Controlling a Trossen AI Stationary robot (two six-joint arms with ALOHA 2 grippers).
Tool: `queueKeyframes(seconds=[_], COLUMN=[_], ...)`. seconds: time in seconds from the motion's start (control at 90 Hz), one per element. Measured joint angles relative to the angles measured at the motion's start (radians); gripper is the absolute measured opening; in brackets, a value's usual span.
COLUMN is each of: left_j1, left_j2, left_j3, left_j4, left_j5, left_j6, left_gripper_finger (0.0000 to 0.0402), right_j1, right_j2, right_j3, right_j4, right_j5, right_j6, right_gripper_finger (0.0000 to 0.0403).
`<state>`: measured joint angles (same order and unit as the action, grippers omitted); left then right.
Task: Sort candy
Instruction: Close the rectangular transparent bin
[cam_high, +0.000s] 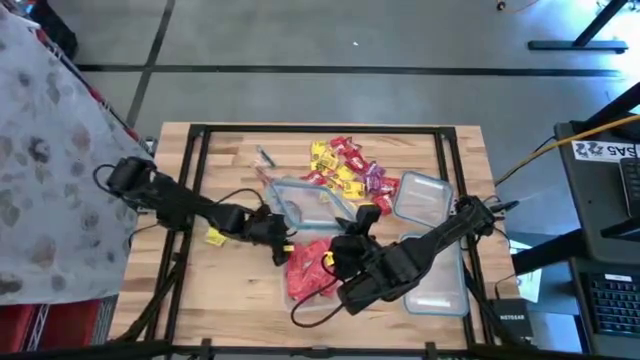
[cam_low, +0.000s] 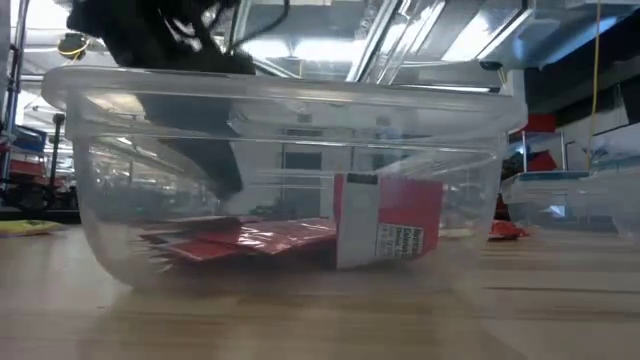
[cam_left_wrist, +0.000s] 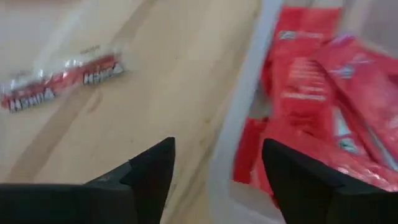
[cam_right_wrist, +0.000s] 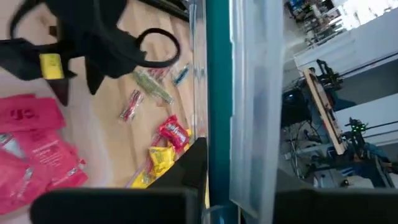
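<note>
The candy lay in two groups on the wooden bench (cam_high: 230, 290). A loose heap of yellow, red and purple wrapped pieces (cam_high: 345, 165) sat toward the far middle of the bench, between a clear plastic lid and a clear plastic container. The red pieces (cam_high: 308, 268) were gathered in a front container (cam_high: 318, 305), where flat, shiny red wrappers lay overlapping on the bottom; the low view showed one red packet (cam_low: 385, 222) standing on edge against the clear wall. One yellow piece (cam_high: 214, 237) lay alone on the bench near the left arm, and a thin red-and-clear wrapped piece (cam_left_wrist: 62, 81) lay on bare wood just beside the front container.

The left tool (cam_high: 282, 243) hung at the near left rim of the front container with its jaws spread fairly wide, one finger (cam_left_wrist: 152, 171) over bare wood and the other over the red wrappers, gripping nothing.

The right tool (cam_high: 362, 222) was closed on the edge of a teal-rimmed clear lid (cam_right_wrist: 239, 93), its fingers pinching that rim between them, just past the red pile. A second clear container (cam_high: 421, 196) lay by the heap on the right, and a third (cam_high: 440, 285) sat under the right arm.
</note>
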<state>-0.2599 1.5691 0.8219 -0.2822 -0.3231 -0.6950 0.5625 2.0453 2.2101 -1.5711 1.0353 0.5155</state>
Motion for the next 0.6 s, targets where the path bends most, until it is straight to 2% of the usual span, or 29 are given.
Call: queueKeyframes(seconds=[0.156, 0.333, 0.456, 0.6], left_j1=[0.025, 0.067, 0.106, 0.153], left_j2=[0.008, 0.001, -0.006, -0.062], left_j3=[0.002, -0.001, -0.001, -0.001], left_j4=[-0.116, -0.269, -0.309, -0.317], left_j5=[-0.003, -0.055, -0.088, -0.097], left_j6=[-0.069, -0.143, -0.148, -0.117], left_gripper_finger=[0.0145, 0.0078, 0.0064, 0.0077], right_j1=[0.0, 0.0, 0.0, 0.0], right_j2=[0.0, 0.0, 0.0, 0.0], right_j3=[0.0, 0.0, 0.0, 0.0], right_j4=[0.0, 0.0, 0.0, 0.0], right_j5=[0.004, 0.046, 0.05, 0.056], right_j6=[0.0, -0.032, -0.049, -0.052], right_gripper_finger=[0.0028, 0.0028, 0.0028, 0.0029])
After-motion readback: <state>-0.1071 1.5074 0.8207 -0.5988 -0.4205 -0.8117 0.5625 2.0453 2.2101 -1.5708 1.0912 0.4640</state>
